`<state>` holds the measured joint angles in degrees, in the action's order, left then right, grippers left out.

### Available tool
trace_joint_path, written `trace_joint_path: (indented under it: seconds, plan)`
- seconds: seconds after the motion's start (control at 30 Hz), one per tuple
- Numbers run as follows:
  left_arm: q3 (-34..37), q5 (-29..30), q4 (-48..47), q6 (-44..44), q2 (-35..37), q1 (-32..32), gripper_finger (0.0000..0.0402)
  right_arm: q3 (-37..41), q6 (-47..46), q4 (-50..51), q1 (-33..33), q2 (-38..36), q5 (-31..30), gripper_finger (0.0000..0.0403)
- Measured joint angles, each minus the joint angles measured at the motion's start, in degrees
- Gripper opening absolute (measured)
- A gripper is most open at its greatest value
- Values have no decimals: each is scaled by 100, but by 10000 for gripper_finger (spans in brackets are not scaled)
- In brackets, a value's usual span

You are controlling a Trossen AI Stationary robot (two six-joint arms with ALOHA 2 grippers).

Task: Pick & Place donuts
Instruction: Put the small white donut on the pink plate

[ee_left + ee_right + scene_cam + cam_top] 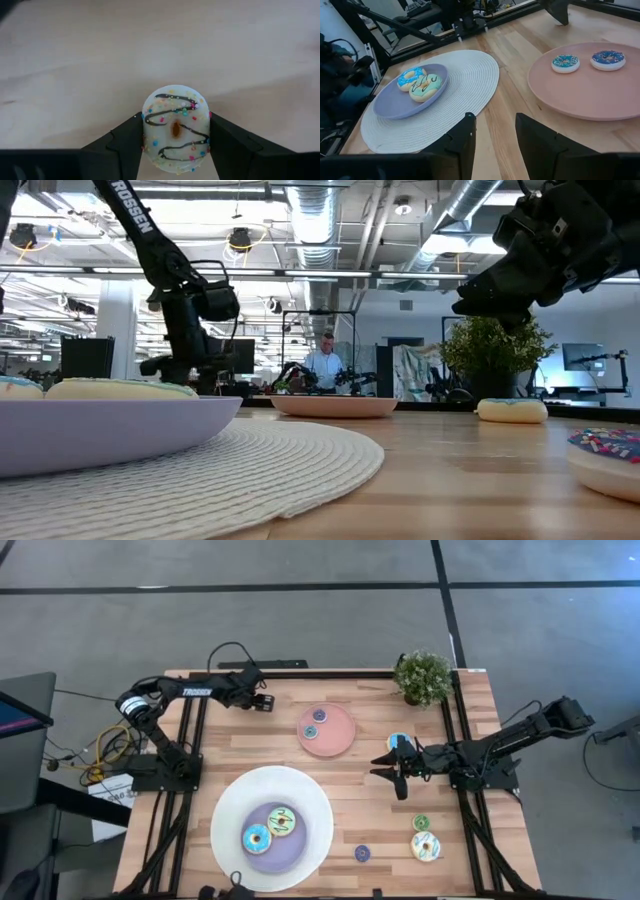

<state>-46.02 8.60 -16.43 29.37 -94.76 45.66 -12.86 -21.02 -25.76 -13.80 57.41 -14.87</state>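
My left gripper [264, 701] is at the table's far left, shut on a small cream donut [175, 131] with black drizzle and coloured sprinkles. The gripper hides this donut in the high view. My right gripper [394, 766] hovers open right of the pink plate [338, 745], with nothing between its fingers [466, 136]. Two small blue donuts [565, 63] [608, 58] lie on that plate. A blue donut [256, 838] and a green donut [282, 820] lie on the lavender plate [290, 852]. My left gripper pinches the small cream donut by two opposite points of its rim [146, 131] between its two fingers [125, 147]. The fingers slant steeply down from above. The donut's iced face is turned up. Whether it rests on the table or hangs clear I cannot tell.
A large donut [400, 742] lies just beyond my right gripper. A small green one [421, 823], a white sprinkled one [426, 846] and a purple one [362, 853] lie at the near right. A potted plant [423, 677] stands far right. A white woven mat [235, 805] underlies the lavender plate.
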Motion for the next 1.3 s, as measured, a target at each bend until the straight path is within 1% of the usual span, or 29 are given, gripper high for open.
trace_joint_path:
  seconds: [0.1,0.2,0.33,0.4,0.53,0.63,0.73,0.87,1.0,1.17,1.3]
  plan:
    - [-71,-419,164,-39,-2,-191,190,0,0,2,0,2,0,129]
    - [-264,-579,241,-45,-2,-476,190,0,0,0,0,2,0,129]
    - [-675,-575,261,-162,-2,-967,190,0,0,0,0,2,0,129]
    - [-885,-524,425,-247,-2,-1255,190,0,0,0,2,2,0,129]
    - [-1281,-395,759,-677,-52,-1926,190,0,0,0,2,1,0,129]
    - [-1674,-155,781,-1061,-337,-2364,190,0,1,0,2,2,-7,129]
    - [-2191,-127,574,-1245,-799,-2659,190,0,36,0,6,2,-9,129]
    - [-2953,-64,179,-1249,-1460,-2839,190,0,46,-2,7,2,-21,129]
    - [-3568,-61,-123,-1248,-2011,-2860,190,0,48,-4,7,2,-22,129]
    - [-4029,-64,-228,-1244,-2514,-2854,190,0,48,-4,7,2,-22,129]
    - [-4207,-305,-208,-1311,-2742,-2827,190,0,51,0,7,2,-22,129]
